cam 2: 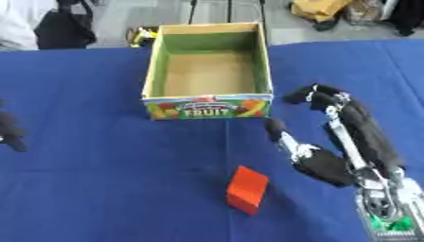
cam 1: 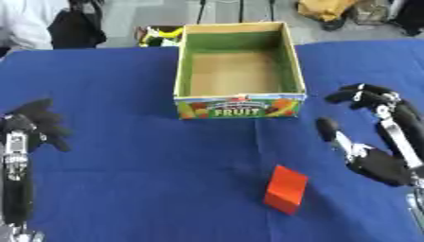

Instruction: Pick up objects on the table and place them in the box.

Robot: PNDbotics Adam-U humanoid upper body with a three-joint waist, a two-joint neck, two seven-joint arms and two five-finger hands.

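Note:
An orange-red block (cam 1: 286, 190) stands on the blue table, in front of the box and slightly right. The open cardboard box (cam 1: 238, 105), green inside with "FRUIT" on its front, has nothing in it. My right hand (cam 2: 331, 163) hovers just right of the block, open, thumb and fingers spread apart with nothing between them. At the left edge is my left hand (cam 1: 37, 124), fingers relaxed and holding nothing.
The blue cloth (cam 1: 149, 179) covers the whole table. Beyond the far edge lie a yellow and green thing (cam 1: 159, 35) by the box's back left corner and bags on the floor.

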